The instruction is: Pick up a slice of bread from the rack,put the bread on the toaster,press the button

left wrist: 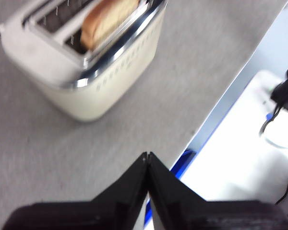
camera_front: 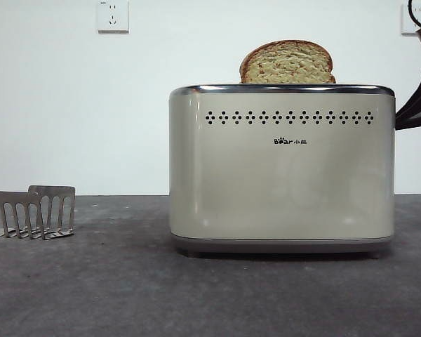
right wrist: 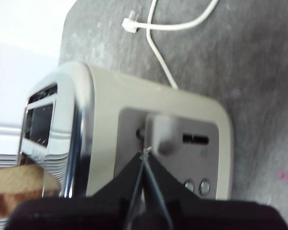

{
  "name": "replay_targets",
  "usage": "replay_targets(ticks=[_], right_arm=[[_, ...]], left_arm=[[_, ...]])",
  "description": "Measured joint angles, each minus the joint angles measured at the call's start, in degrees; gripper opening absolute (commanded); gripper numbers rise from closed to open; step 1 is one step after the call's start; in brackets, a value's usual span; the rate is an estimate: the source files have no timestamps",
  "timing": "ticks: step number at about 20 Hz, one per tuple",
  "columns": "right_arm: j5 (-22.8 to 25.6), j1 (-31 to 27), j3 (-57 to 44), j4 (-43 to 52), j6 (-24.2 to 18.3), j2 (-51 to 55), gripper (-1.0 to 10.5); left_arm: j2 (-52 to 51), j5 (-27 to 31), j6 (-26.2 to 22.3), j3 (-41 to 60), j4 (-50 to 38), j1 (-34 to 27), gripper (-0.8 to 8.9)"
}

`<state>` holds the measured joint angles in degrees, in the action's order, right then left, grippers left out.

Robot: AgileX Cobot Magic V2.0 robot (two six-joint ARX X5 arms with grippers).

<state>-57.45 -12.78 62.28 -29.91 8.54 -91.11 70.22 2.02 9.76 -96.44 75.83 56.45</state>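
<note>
The slice of bread point(camera_front: 288, 63) stands upright in a slot of the cream toaster point(camera_front: 281, 168), its rounded top above the chrome rim. It also shows in the left wrist view point(left wrist: 108, 19) and the right wrist view point(right wrist: 19, 189). My right gripper point(right wrist: 145, 152) is shut, its tips at the toaster's end panel, right by the lever knob point(right wrist: 161, 133); in the front view it is the dark shape point(camera_front: 415, 105) at the toaster's right end. My left gripper point(left wrist: 147, 156) is shut and empty, high above the table edge, away from the toaster point(left wrist: 86, 67). The grey rack point(camera_front: 31, 210) stands empty at the left.
A white power cord with plug point(right wrist: 156, 28) lies on the dark table behind the toaster. Two round buttons point(right wrist: 197, 186) sit on the end panel. A wall socket point(camera_front: 112, 15) is on the white wall. A white surface with cables point(left wrist: 259, 143) lies beyond the table edge.
</note>
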Motion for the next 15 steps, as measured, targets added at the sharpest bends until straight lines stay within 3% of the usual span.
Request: replay_targets(ticks=[5, 15], right_arm=[[1.5, 0.0, 3.4, 0.2, 0.1, -2.1, -0.1], [1.5, 1.9, 4.4, -0.1, 0.3, -6.9, -0.1]], left_arm=[[-3.1, 0.7, 3.8, 8.5, 0.0, 0.0, -0.09], [-3.4, 3.8, 4.9, 9.0, 0.0, 0.0, -0.09]])
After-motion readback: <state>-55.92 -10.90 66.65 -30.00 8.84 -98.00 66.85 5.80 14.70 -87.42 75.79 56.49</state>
